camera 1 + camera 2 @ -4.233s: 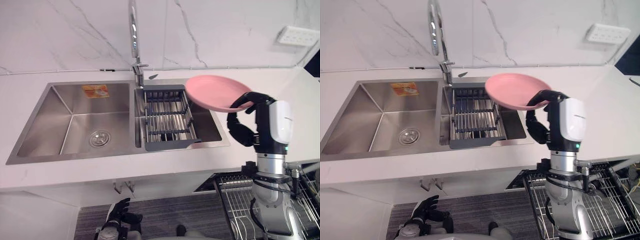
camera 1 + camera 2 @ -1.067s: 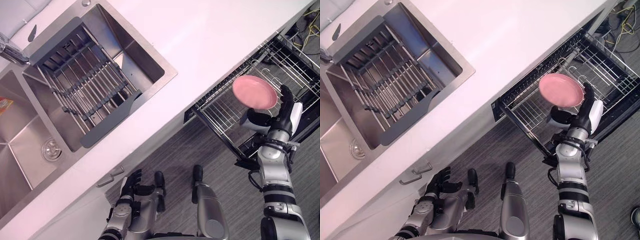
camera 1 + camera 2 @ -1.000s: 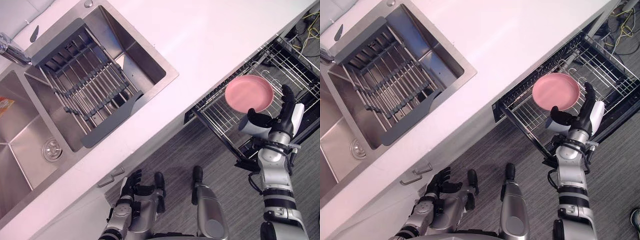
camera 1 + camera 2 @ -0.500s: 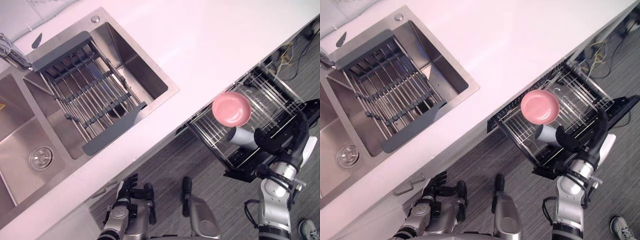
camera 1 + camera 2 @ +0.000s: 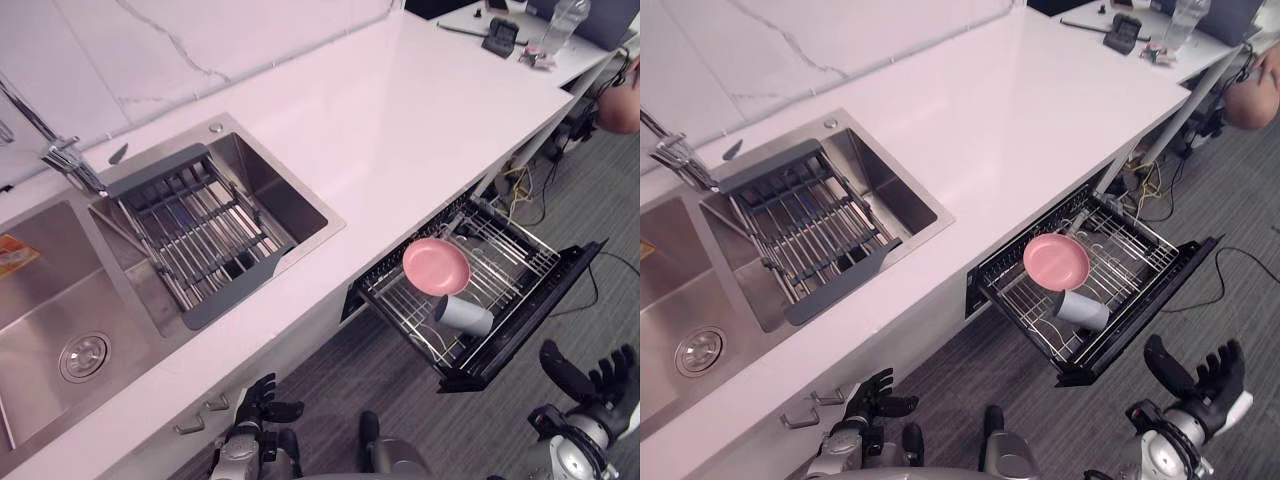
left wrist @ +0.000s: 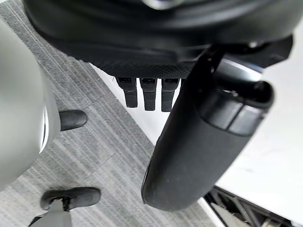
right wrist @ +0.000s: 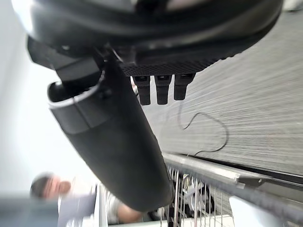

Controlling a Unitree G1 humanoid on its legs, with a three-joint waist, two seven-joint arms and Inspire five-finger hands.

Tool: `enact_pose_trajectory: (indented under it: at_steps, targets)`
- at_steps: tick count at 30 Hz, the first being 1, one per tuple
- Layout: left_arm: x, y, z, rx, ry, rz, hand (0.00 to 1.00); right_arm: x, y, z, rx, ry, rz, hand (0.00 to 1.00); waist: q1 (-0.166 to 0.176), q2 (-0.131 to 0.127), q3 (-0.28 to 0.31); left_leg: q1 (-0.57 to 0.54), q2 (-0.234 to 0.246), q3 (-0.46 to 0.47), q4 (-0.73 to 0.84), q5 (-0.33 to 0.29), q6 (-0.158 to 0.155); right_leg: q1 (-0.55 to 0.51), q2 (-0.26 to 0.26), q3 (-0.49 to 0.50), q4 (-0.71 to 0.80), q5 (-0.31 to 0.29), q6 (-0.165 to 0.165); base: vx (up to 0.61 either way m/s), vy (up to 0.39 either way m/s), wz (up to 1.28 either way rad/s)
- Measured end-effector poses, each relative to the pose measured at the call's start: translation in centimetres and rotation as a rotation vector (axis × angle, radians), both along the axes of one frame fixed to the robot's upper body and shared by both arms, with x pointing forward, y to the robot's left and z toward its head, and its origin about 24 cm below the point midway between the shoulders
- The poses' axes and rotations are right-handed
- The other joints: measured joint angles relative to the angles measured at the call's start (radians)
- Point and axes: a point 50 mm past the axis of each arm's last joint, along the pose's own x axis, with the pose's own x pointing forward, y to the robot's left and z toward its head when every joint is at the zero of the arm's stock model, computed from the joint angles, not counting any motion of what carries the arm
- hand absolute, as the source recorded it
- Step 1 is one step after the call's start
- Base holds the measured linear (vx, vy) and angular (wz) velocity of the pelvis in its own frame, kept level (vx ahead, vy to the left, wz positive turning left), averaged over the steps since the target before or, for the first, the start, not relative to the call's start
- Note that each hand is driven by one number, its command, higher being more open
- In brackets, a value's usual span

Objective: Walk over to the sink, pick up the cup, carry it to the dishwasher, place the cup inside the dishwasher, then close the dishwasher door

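Cup [image 5: 463, 314], grey, lay on its side in the pulled-out wire rack [image 5: 500, 245] of the dishwasher [image 5: 540, 305], just beside a pink plate [image 5: 436, 266] in the same rack. You had the white desk [image 5: 400, 110] running across the view, with the steel sink [image 5: 60, 300] set into it and a grey drainer [image 5: 190, 235] over the basin nearer the dishwasher. The dishwasher door stood open below the desk edge. Your right hand [image 5: 590, 392] was low, apart from the door's front edge, fingers spread and released, holding nothing. Your left hand [image 5: 258, 400] hung by the cabinet under the sink, fingers loose, empty too.
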Motion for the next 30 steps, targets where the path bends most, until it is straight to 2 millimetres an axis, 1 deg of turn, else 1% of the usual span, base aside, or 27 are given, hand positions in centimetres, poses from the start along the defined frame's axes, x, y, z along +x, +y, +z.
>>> enact_pose_trajectory:
  at_steps: [3, 5, 7, 10, 14, 16, 18, 19, 21, 23, 30]
  targets:
    - [-0.3, 0.0, -0.1, 0.001, 0.008, 0.000, 0.90, -0.6, -0.1, -1.1, 0.074, -0.016, -0.030, 0.90, 0.000, 0.010, -0.013, 0.001, 0.004, 0.009, 0.008, -0.008, 0.000, -0.001, 0.000, 0.001, 0.012, -0.004, -0.001, -0.05, -0.001, -0.04]
    - [-0.5, 0.0, -0.2, -0.001, 0.013, -0.004, 0.90, -0.9, 0.0, -1.8, 0.143, -0.055, -0.045, 0.90, 0.000, 0.018, -0.018, 0.003, 0.009, 0.033, 0.009, -0.010, -0.002, -0.006, 0.001, 0.008, 0.018, -0.005, -0.002, -0.03, -0.001, -0.08]
    - [-0.5, 0.0, -0.2, -0.006, 0.013, -0.010, 0.90, -0.5, 0.2, -2.4, 0.208, -0.109, -0.046, 0.90, 0.001, 0.020, -0.020, 0.001, 0.012, 0.050, 0.008, -0.010, -0.002, -0.020, 0.004, 0.018, 0.027, -0.007, -0.003, -0.02, -0.004, -0.14]
    - [-0.5, 0.0, -0.2, -0.009, 0.015, -0.016, 0.90, 0.1, 0.2, -2.8, 0.252, -0.148, -0.040, 0.90, 0.001, 0.021, -0.020, 0.000, 0.013, 0.056, 0.008, -0.011, -0.004, -0.027, 0.006, 0.026, 0.030, -0.008, -0.003, 0.00, -0.001, -0.10]
    - [-0.3, -0.3, -0.2, -0.018, 0.017, -0.038, 0.90, 2.2, 0.3, -3.0, 0.323, -0.242, -0.007, 0.90, 0.003, 0.030, -0.011, -0.003, 0.013, 0.068, 0.009, -0.011, -0.004, -0.039, 0.008, 0.036, 0.030, -0.008, -0.003, 0.02, 0.009, -0.08]
    - [-0.1, -0.5, -0.2, -0.022, 0.016, -0.061, 0.90, 3.4, 0.4, -2.7, 0.335, -0.278, 0.034, 0.90, 0.006, 0.042, 0.000, -0.002, 0.013, 0.074, 0.008, -0.011, -0.005, -0.040, 0.008, 0.041, 0.030, -0.008, -0.003, 0.02, 0.016, -0.08]
    - [0.2, -0.8, -0.1, -0.027, 0.010, -0.083, 0.90, 5.0, 0.6, -2.3, 0.355, -0.322, 0.090, 0.90, 0.015, 0.055, 0.014, -0.007, 0.012, 0.078, 0.006, -0.011, -0.005, -0.050, 0.009, 0.046, 0.031, -0.008, -0.002, 0.01, 0.009, -0.05]
    - [0.3, -0.9, -0.1, -0.027, 0.008, -0.090, 0.90, 5.4, 0.6, -2.3, 0.359, -0.330, 0.100, 0.90, 0.019, 0.059, 0.017, -0.008, 0.012, 0.078, 0.006, -0.011, -0.005, -0.052, 0.009, 0.045, 0.031, -0.008, -0.002, 0.00, 0.000, 0.00]
    - [0.5, -1.0, 0.0, -0.033, 0.002, -0.097, 0.90, 6.7, 0.9, -2.0, 0.368, -0.346, 0.150, 0.90, 0.026, 0.069, 0.024, -0.010, 0.012, 0.071, 0.002, -0.011, -0.006, -0.053, 0.009, 0.043, 0.031, -0.009, -0.001, 0.02, 0.003, 0.05]
    - [0.5, -1.1, 0.0, -0.034, 0.002, -0.109, 0.90, 7.1, 0.9, -1.9, 0.363, -0.351, 0.154, 0.90, 0.026, 0.073, 0.028, -0.011, 0.011, 0.064, -0.001, -0.010, -0.007, -0.053, 0.008, 0.039, 0.031, -0.010, 0.000, 0.02, 0.005, 0.07]
    - [0.8, -0.8, 0.1, -0.028, -0.008, -0.121, 0.90, 7.8, 0.6, -1.6, 0.335, -0.328, 0.216, 0.90, 0.020, 0.072, 0.053, -0.014, 0.001, 0.039, -0.014, 0.004, -0.007, -0.051, 0.000, 0.019, 0.030, -0.010, 0.001, 0.00, 0.008, 0.08]
